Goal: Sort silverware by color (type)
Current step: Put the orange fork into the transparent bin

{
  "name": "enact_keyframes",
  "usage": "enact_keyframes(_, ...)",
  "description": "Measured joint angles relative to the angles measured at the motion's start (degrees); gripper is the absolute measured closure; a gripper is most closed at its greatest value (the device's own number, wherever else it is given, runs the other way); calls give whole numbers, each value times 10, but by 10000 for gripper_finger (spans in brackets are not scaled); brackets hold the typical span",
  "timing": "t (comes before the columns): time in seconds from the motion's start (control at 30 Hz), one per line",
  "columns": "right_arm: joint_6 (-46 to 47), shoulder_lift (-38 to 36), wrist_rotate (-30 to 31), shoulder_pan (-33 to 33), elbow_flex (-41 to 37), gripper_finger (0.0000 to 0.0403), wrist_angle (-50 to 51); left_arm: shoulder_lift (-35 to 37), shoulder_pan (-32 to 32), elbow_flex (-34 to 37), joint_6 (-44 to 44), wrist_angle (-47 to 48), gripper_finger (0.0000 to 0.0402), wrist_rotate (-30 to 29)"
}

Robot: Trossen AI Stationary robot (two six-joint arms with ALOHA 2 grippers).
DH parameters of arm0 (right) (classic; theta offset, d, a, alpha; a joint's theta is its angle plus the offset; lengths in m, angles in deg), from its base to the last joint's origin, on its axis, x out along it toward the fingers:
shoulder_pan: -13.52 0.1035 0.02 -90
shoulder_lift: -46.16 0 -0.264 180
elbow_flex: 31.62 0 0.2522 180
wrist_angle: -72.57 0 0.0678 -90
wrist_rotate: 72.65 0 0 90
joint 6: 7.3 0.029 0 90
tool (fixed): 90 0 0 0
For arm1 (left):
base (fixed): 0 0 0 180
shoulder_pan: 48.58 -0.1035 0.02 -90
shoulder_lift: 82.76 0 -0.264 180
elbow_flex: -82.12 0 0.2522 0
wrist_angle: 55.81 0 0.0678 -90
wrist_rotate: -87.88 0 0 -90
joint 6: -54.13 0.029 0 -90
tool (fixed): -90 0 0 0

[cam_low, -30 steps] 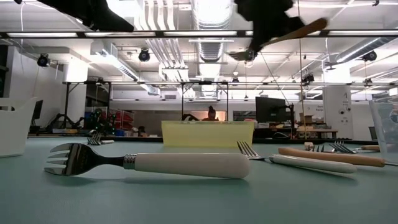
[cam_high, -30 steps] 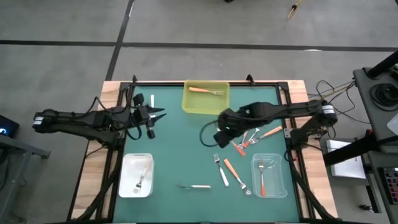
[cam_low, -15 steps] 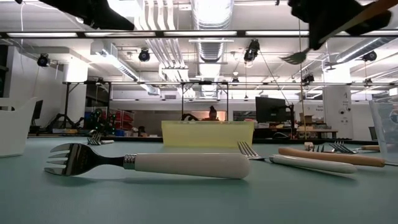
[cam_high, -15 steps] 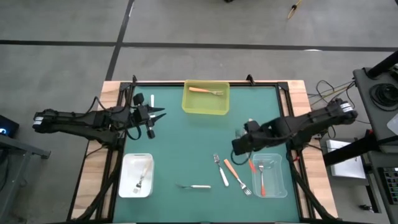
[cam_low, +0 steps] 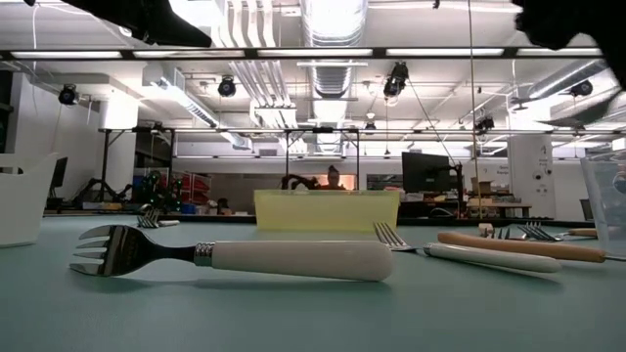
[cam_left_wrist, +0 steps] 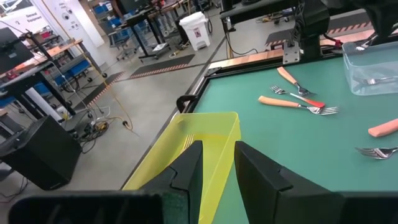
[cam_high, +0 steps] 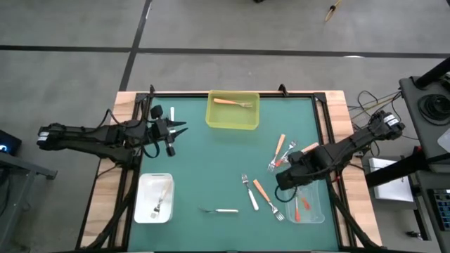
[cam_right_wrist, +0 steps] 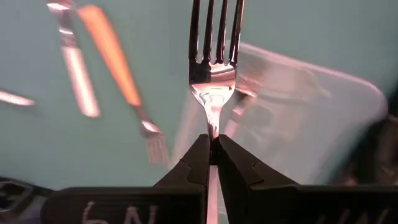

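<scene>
My right gripper hangs over the near-right of the table, above the left edge of the clear bin, shut on a fork. The fork's handle shows past the fingers. The clear bin holds a red-orange fork. My left gripper waits open and empty at the table's far left. Loose forks lie flat on the table: a white one near the front, a white and an orange one left of the clear bin, and some farther back. My right gripper pinches the fork's metal neck, just behind the tines, between its two fingertips. The fingers point steeply down and cross the fork, whose tines stick out past them. The fork is lifted clear, above the clear bin's rim.
A yellow bin at the far middle holds an orange fork. A white bin at the near left holds a white fork. The green middle of the table lies between them.
My right gripper has carried the fork from over the loose pile toward the table's near-right, sinking a little, to above the clear bin. Its wrist has rolled on the way. The gripper has stayed shut on the fork.
</scene>
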Motion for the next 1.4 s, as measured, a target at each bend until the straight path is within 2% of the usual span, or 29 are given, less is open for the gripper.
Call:
enact_keyframes(0.13, 29, 0, -27, 19, -10, 392, 15, 0, 0, 0, 0, -5, 326, 0)
enact_keyframes(0.5, 117, -2, -42, 68, -35, 392, 14, 0, 0, 0, 0, -10, 326, 0)
enact_keyframes(1.0, 188, 2, -35, 113, -76, 392, -10, 0, 0, 0, 0, -9, 326, 0)
enact_keyframes(1.2, 205, 2, 6, 122, -96, 392, -31, 0, 0, 0, 0, -9, 326, 0)
enact_keyframes(1.4, 205, 2, 9, 122, -108, 392, -36, 0, 0, 0, 0, -8, 326, 0)
